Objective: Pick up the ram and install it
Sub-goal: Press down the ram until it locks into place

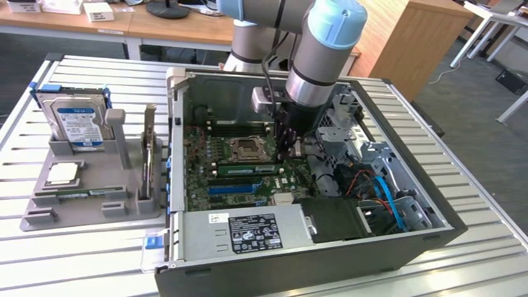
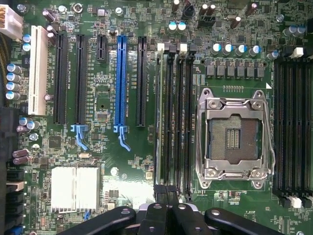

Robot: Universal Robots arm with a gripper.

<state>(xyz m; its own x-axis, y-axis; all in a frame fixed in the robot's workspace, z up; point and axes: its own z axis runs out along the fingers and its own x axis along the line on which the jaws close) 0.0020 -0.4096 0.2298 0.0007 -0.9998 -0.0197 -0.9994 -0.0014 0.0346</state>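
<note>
In the exterior view my arm reaches down into the open computer case (image 1: 375,179), and my claw (image 1: 290,147) hangs just above the motherboard (image 1: 216,179), beside the CPU socket (image 1: 246,148). One ram (image 1: 245,167) lies seated in a slot near the socket, its long axis running toward the claw. Another stick (image 1: 73,195) lies flat in the grey holder (image 1: 91,207) on the counter (image 1: 74,260), well apart.

In the wrist view my claw (image 2: 166,215) is closed and empty, poised directly over the end of the ram slots (image 2: 175,120), their length running straight away from me.
</note>
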